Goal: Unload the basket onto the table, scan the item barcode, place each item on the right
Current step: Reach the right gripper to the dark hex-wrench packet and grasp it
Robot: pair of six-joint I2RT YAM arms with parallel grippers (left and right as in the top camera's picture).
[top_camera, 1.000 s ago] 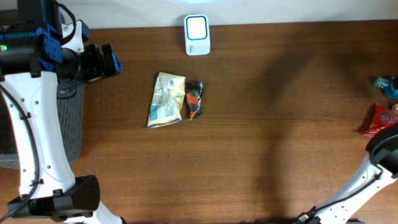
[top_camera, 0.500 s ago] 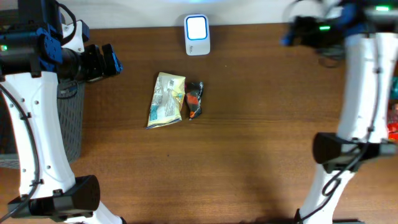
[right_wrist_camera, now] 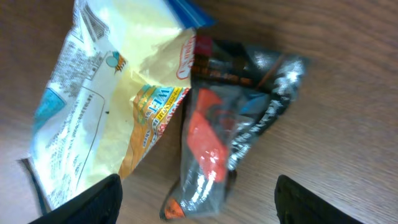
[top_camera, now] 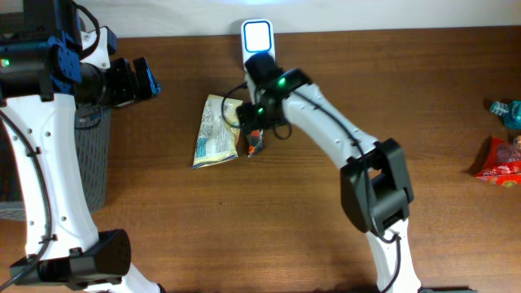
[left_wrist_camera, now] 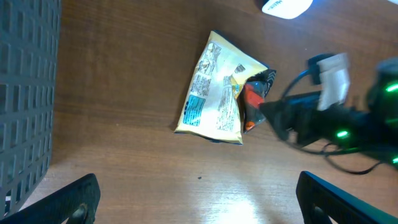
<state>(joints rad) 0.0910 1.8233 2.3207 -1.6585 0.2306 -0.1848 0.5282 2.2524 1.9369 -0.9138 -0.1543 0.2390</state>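
Item: we take the dark packet [right_wrist_camera: 230,143] as the one to scan; it lies flat on the table [top_camera: 326,212], touching the yellow packet [right_wrist_camera: 106,106], near the scanner [top_camera: 258,45]
Right gripper [right_wrist_camera: 198,202]: hangs over the dark packet, jaws spread, nothing pinched
Left gripper [top_camera: 140,79]: well apart by the basket [top_camera: 89,155], jaws spread wide, empty
Risk, double pick: the packets touch, so we judge a finger could catch the yellow one too
Risk, slip: the glossy, crumpled film may slide out of a shallow pinch
Risk, scan: we see no barcode on its upper face, so it may need turning
Right wrist alone: shows the shared edge and the crumpled foil up close
Overhead alone: shows how the scanner, both arms and the packets lie to each other
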